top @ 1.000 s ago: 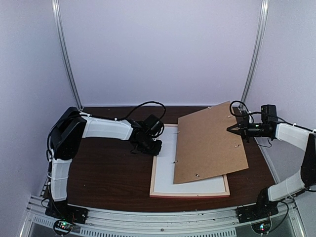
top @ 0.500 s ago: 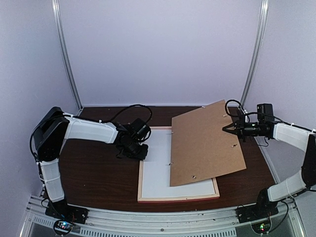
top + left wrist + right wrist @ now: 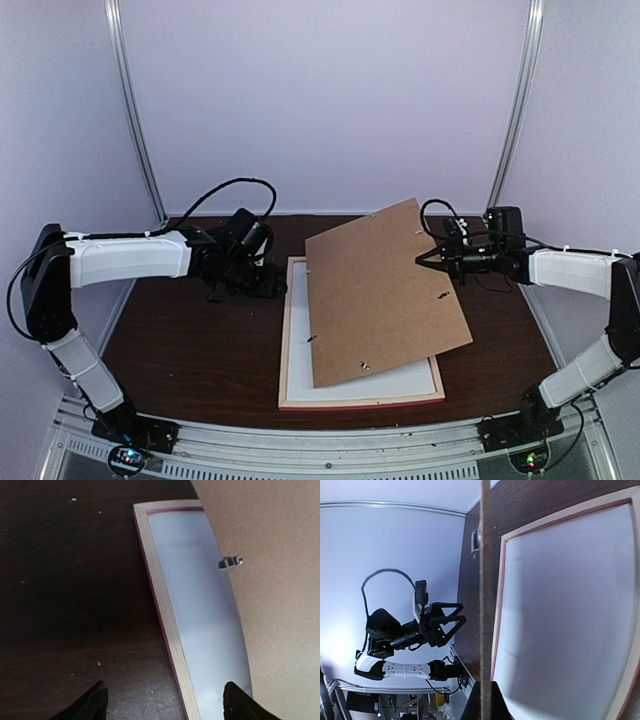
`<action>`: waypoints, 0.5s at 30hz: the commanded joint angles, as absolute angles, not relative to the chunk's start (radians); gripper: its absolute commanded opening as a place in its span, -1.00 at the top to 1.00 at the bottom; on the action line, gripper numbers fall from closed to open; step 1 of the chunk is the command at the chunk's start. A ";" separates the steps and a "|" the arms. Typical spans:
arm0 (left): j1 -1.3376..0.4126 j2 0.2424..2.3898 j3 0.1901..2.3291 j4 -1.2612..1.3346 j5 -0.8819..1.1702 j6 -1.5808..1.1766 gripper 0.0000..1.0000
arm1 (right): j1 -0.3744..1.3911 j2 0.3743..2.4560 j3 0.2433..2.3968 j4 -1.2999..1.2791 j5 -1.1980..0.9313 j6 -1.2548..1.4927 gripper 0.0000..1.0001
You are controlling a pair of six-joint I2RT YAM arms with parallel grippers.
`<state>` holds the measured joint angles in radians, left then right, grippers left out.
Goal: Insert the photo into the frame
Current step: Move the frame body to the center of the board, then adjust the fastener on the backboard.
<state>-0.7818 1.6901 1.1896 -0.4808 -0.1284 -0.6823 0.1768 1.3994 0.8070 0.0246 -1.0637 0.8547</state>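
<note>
Nearest, one frame point(image 3: 284, 340) lies back-up on the worktop point(image 3: 190, 350), holding one white sheet point(image 3: 400, 380); photo or mat, I cannot tell. One board point(image 3: 385, 290) slants over it, its right edge pinched by the right pincer point(image 3: 422, 262). The left pincer point(image 3: 165, 700) is spread over the frame's left rail.

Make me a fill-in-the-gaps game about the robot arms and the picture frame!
1. The right gripper pinches the edge of a board whose colour is ____.
2. The left gripper holds nothing and its fingers are wide ____.
3. The sheet lying inside the frame is ____.

Missing words: brown; open; white.
</note>
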 commanded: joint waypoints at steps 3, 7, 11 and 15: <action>-0.707 1.550 1.134 -0.521 -0.220 -0.641 -0.67 | 0.266 1.451 0.794 0.278 -1.049 0.996 1.00; -0.670 1.490 1.112 -0.525 -0.248 -0.619 -0.72 | 0.296 1.489 0.771 0.358 -1.025 1.041 1.00; -0.666 1.471 1.124 -0.541 -0.275 -0.587 -0.82 | 0.324 1.530 0.750 0.433 -1.000 1.071 1.00; -0.664 1.490 1.150 -0.569 -0.272 -0.572 -0.92 | 0.334 1.563 0.722 0.505 -0.982 1.104 1.00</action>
